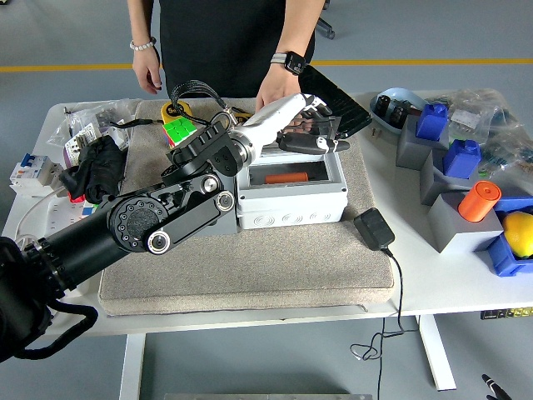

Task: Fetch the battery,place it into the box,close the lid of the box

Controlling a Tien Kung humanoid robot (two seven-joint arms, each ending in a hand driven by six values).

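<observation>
Where the grey mat [275,250] meets its middle, the box [291,196] stands open, and the orange battery [286,178] lies inside on its floor, long axis running left to right. Above the far wall, the left hand [306,125] hovers with fingers loosely spread, gripping nothing, beside the clear lid [312,127] tilted up. Behind it, a person's hand [277,90] rests on the lid's far edge.
</observation>
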